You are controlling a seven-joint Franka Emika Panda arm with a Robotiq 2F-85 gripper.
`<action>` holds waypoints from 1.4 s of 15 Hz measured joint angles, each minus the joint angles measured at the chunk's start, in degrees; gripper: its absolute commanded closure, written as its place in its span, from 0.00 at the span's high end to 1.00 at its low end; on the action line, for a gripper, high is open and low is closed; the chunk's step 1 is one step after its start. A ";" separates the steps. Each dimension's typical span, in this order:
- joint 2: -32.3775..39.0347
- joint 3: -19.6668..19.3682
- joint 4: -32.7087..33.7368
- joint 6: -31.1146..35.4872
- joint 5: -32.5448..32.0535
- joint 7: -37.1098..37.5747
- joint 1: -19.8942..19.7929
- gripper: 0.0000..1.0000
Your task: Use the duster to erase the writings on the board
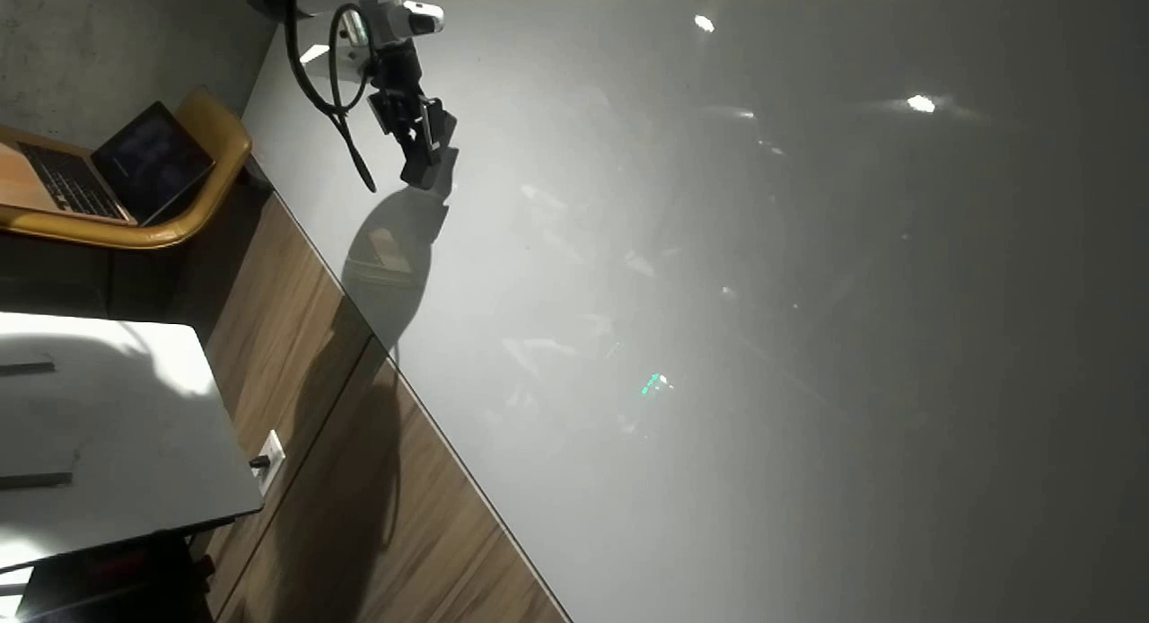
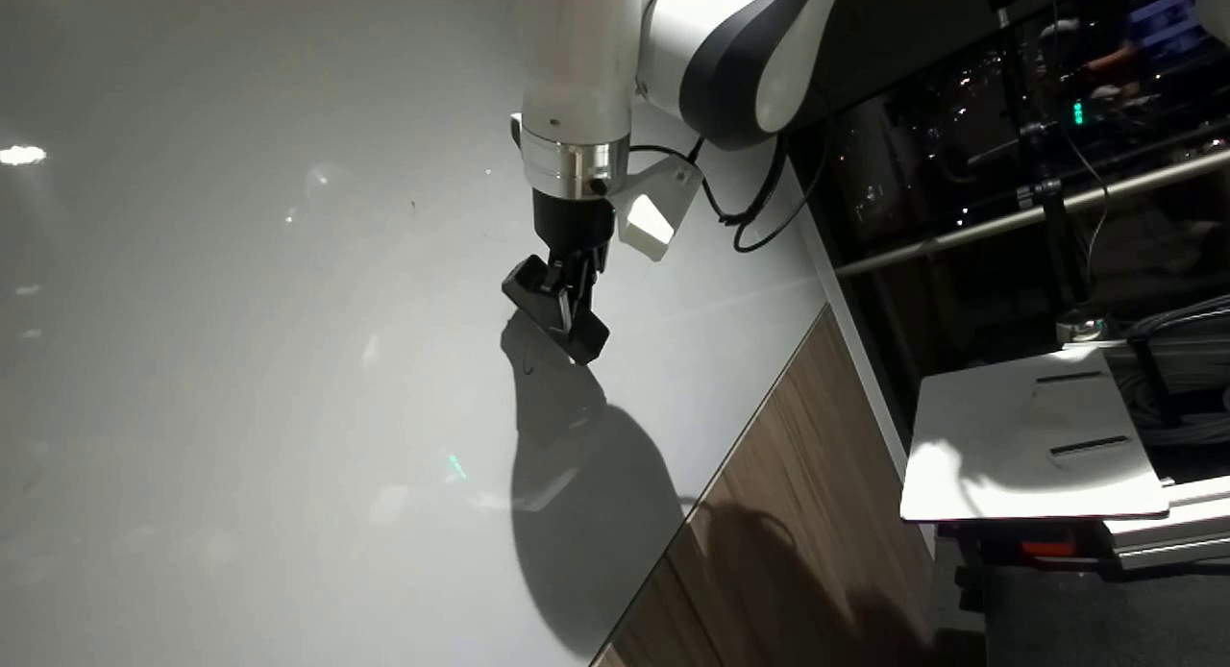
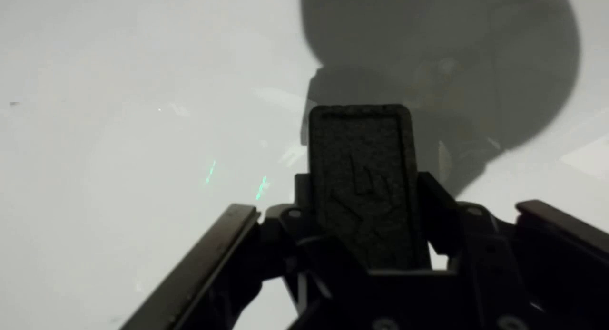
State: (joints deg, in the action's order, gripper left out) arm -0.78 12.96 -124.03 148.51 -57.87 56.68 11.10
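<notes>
We find the duster (image 3: 364,149) in the gripper (image 3: 365,194), its scored, dark face turned toward us in the wrist view and one end jutting past the fingertips (image 3: 302,192). The jaws stand parted by just the duster's width, one against each long side, clamping it. We see the duster close to the glossy, pale board (image 1: 718,497), with a broad shadow (image 2: 596,523) falling just beside it; whether duster and board touch, we cannot tell. In an exterior view the duster sits at a slant, and just below it, inside the shadow, we make out a small hooked bit of dark writing (image 2: 528,366). A dark speck (image 2: 413,204) lies higher in that view, well apart from the duster. Short green streaks (image 3: 261,187) show on the board in all three views.

The arm (image 2: 581,61) reaches in from the top of both exterior views, black cables (image 1: 359,161) hanging alongside. Along the board's slanting edge we see wood panelling (image 1: 467,524), where a wall socket (image 1: 275,457) holds a plug (image 1: 259,461). A small white table top (image 1: 117,425) stands near the panelling in both exterior views. In an exterior view, a laptop (image 1: 153,165), its screen raised, rests on a mustard-coloured seat (image 1: 237,145).
</notes>
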 measured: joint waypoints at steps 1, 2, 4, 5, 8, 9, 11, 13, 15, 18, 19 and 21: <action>0.32 0.42 0.52 0.00 0.00 0.54 0.38 0.30; 0.73 0.73 1.17 0.00 0.00 0.95 0.71 0.30; 1.80 1.01 2.78 0.00 -0.08 1.55 1.14 0.30; 2.47 1.02 3.69 0.00 -0.32 1.84 1.21 0.30; 5.01 0.93 6.17 0.00 -1.71 3.13 1.19 0.30; 5.93 0.92 6.85 -0.01 -2.08 3.65 1.19 0.30; 7.64 0.91 7.86 -0.01 -2.60 4.65 1.19 0.30; 8.96 0.90 8.55 -0.01 -2.91 5.30 1.19 0.30; 9.65 0.77 8.83 -0.01 -3.70 5.85 1.18 0.30; 9.82 0.06 8.80 0.00 -4.90 6.01 0.95 0.30; 9.82 -0.15 8.72 0.00 -5.01 6.01 0.90 0.30; 9.75 -0.52 8.52 0.01 -5.14 6.01 0.88 0.30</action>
State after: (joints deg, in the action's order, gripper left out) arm 8.96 12.44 -115.51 148.52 -63.01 62.69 11.99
